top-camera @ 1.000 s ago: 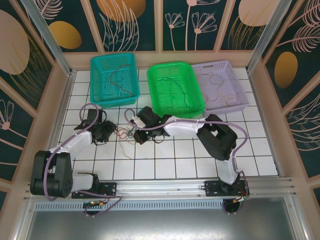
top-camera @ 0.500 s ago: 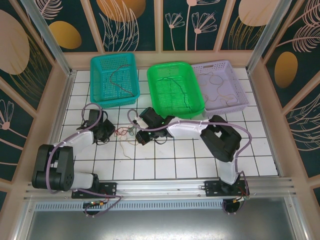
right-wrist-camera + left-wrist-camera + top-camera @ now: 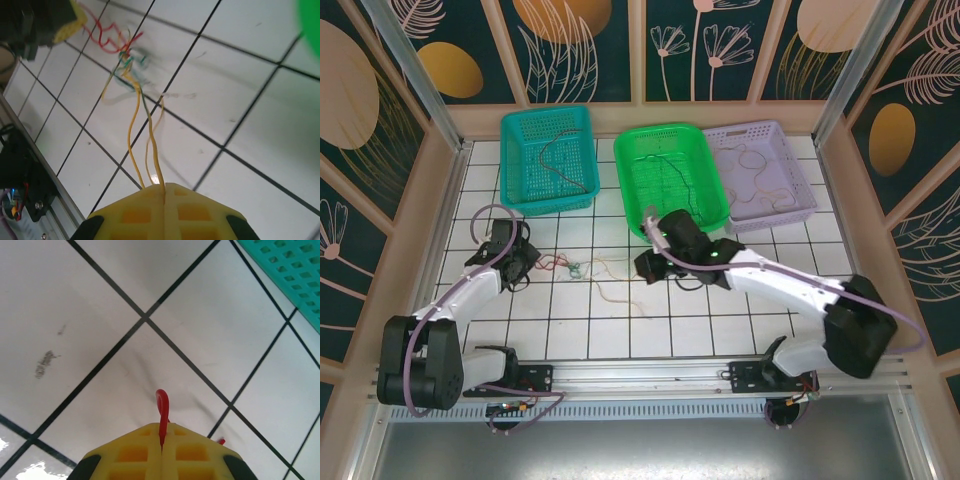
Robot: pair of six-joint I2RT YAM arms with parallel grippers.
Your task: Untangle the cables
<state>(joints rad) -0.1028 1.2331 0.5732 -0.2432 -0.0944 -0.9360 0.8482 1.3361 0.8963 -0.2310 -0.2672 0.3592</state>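
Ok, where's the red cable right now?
Top view, left of centre on the tiled table: the red cable runs from the left gripper to the tangle.

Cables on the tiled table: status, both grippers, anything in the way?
Left gripper shut on thin red cable. Right gripper shut on thin yellow cable. Small knot of red, green and yellow strands sits between them, not undone.

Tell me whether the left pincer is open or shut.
Shut. The left pincer has its yellow fingers pressed together, clamping the red cable in the seam.
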